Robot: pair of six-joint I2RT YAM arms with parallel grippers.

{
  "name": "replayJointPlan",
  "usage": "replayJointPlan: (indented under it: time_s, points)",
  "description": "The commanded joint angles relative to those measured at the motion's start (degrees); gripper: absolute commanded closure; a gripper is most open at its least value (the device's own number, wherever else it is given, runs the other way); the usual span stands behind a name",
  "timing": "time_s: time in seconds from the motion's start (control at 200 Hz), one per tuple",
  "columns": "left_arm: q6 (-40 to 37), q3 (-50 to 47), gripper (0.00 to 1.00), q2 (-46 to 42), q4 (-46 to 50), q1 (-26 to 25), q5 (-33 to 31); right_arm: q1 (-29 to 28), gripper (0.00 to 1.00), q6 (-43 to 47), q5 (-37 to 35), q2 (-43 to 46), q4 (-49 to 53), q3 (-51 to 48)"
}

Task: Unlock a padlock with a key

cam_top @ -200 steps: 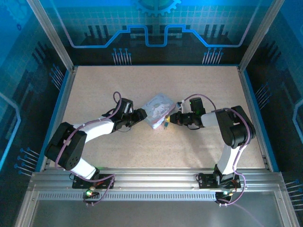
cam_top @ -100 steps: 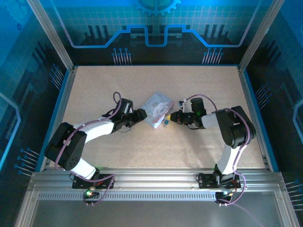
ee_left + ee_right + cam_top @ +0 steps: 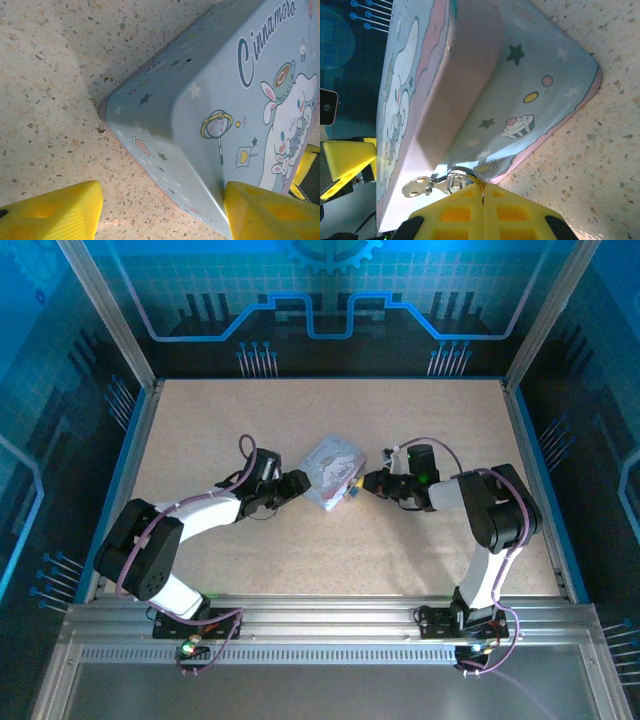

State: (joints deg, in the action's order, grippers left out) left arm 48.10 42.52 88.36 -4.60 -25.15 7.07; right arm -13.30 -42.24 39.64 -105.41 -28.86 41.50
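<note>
The right gripper [image 3: 482, 196] is closed tight, fingertips pressed together at the bottom centre of its wrist view, pinching a thin metal ring [image 3: 461, 176]. The key [image 3: 415, 189] hangs off that ring toward the lower left, against the bottom edge of the tin [image 3: 520, 65], which rests on the speckled table [image 3: 600, 165]. Where the padlock sits I cannot tell. The left gripper [image 3: 162, 195] stands partly open astride the tin's near corner, one finger touching its wall, the other apart from it. The risk I see: held by its ring alone, the key can swing and miss the keyhole, and the unclamped tin may slide when pushed.
</note>
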Motion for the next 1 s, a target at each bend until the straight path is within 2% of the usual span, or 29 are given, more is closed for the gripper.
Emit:
replayJointPlan:
  time_s: [0.0, 0.215, 0.47, 0.79, 0.995]
  points:
    - [-0.11, -1.68, 0.34, -0.20, 3.91, -0.62, -1.36, 1.08, 0.99, -1.04, 0.67, 0.25, -2.60, -0.28]
    - [-0.41, -1.31, 0.33, -0.46, 4.51, -0.61, -1.79, 2.07, 0.99, 2.68, -0.06, 3.35, 2.41, -1.26]
    - [-3.58, 0.77, 0.20, -4.20, 6.21, -0.50, -3.07, 3.24, 0.99, 8.06, -1.80, 11.26, 12.64, -2.73]
    - [-9.73, 1.42, 0.08, -16.79, 12.10, 0.49, -12.00, 3.33, 0.99, 13.56, -4.75, 23.79, 31.66, -2.86]
    - [-12.51, -0.53, 0.05, -25.15, 14.77, 1.73, -17.12, 3.10, 0.98, 16.22, -7.71, 32.61, 44.56, -4.44]
